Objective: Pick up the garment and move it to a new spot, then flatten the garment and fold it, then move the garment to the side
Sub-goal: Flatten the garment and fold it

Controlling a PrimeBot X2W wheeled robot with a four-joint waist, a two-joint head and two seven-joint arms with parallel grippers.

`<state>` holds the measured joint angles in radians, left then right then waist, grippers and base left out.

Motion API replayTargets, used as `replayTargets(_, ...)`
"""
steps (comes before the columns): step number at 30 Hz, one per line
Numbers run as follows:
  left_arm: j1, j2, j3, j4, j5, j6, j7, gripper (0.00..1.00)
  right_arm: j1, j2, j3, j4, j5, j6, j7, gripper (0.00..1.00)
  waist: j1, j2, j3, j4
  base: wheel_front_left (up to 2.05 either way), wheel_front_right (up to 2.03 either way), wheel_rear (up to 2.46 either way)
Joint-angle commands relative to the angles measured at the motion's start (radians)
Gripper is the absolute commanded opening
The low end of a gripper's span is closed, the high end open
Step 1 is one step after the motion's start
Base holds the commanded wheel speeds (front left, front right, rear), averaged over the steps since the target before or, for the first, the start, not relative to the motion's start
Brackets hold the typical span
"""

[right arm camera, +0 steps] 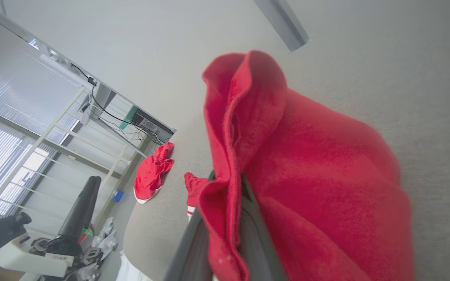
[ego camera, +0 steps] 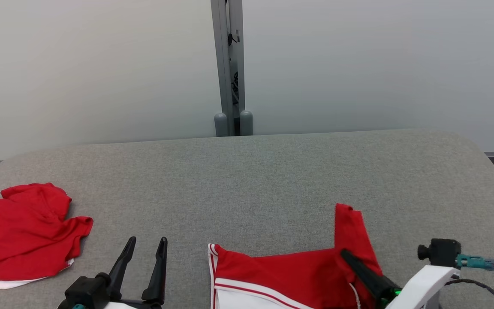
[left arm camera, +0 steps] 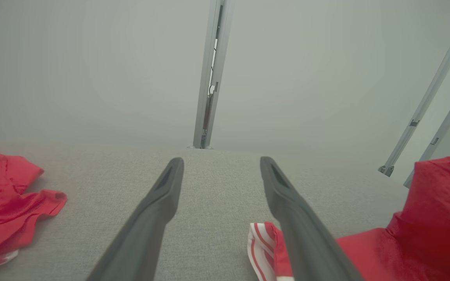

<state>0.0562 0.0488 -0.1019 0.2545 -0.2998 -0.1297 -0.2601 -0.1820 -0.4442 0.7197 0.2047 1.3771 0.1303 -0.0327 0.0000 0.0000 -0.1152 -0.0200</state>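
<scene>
The garment (ego camera: 290, 274) is red with white stripes along one edge and lies at the near edge of the grey table (ego camera: 247, 171), right of centre. My right gripper (ego camera: 346, 254) is shut on its right part, and a red flap stands up past the fingertips. In the right wrist view the red cloth (right arm camera: 318, 164) is pinched between the two fingers (right arm camera: 258, 242) and drapes over them. My left gripper (ego camera: 147, 239) hovers open and empty to the left of the garment; its right finger (left arm camera: 295, 218) sits just beside the striped corner (left arm camera: 264, 246).
A second red garment (ego camera: 19, 234) with a white edge lies crumpled at the table's left end. A grey post (ego camera: 230, 68) stands behind the table against the pale wall. A camera and cable (ego camera: 444, 253) ride on my right wrist.
</scene>
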Motion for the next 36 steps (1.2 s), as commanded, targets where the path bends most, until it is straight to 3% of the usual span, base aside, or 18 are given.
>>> replayTargets(1, -0.007, 0.004, 0.001, -0.003, -0.006, 0.0, -0.003, 1.0, 0.007, 0.011, 0.003, -0.012, 0.017, 0.001, 0.008, 0.0, 0.0, 0.0, 0.002, 0.007, 0.0, 0.0, 0.0)
replayTargets(9, -0.02, 0.003, 0.004, 0.002, -0.016, 0.005, -0.003, 1.0, -0.016, 0.168, 0.03, -0.016, 0.121, 0.001, 0.019, 0.0, 0.0, 0.0, 0.023, 0.077, 0.0, 0.0, 0.0)
replayTargets(20, -0.04, 0.004, -0.014, 0.021, -0.024, 0.004, -0.004, 1.0, -0.062, 0.27, 0.106, 0.238, 0.076, 0.002, -0.011, 0.0, 0.0, 0.0, 0.068, 0.252, 0.0, 0.0, 0.0)
replayTargets(21, -0.041, 0.004, -0.012, 0.022, -0.025, 0.004, -0.004, 1.0, -0.065, 0.275, 0.105, 0.251, 0.082, 0.001, -0.013, 0.31, 0.0, 0.0, 0.07, 0.262, 0.0, 0.0, 0.0)
replayTargets(22, -0.041, 0.004, -0.011, 0.023, -0.026, 0.004, -0.004, 1.0, -0.068, 0.278, 0.104, 0.261, 0.087, 0.002, -0.016, 0.8, 0.0, 0.0, 0.072, 0.271, 0.0, 0.0, 0.0)
replayTargets(23, -0.041, 0.004, -0.011, 0.023, -0.026, 0.004, -0.004, 1.0, -0.068, 0.278, 0.104, 0.261, 0.087, 0.002, -0.016, 0.8, 0.0, 0.0, 0.072, 0.271, 0.0, 0.0, 0.0)
replayTargets(24, -0.04, 0.004, -0.01, 0.025, -0.027, 0.004, -0.003, 1.0, -0.07, 0.284, 0.104, 0.271, 0.093, 0.002, -0.012, 1.0, 0.0, 0.0, 0.073, 0.279, 0.0, 0.0, 0.0)
replayTargets(36, -0.047, 0.004, -0.036, 0.069, -0.033, 0.001, -0.004, 1.0, -0.1, 0.28, 0.099, 0.227, 0.125, 0.001, -0.009, 1.0, 0.0, 0.0, 0.057, 0.282, 0.0, 0.0, 0.0)
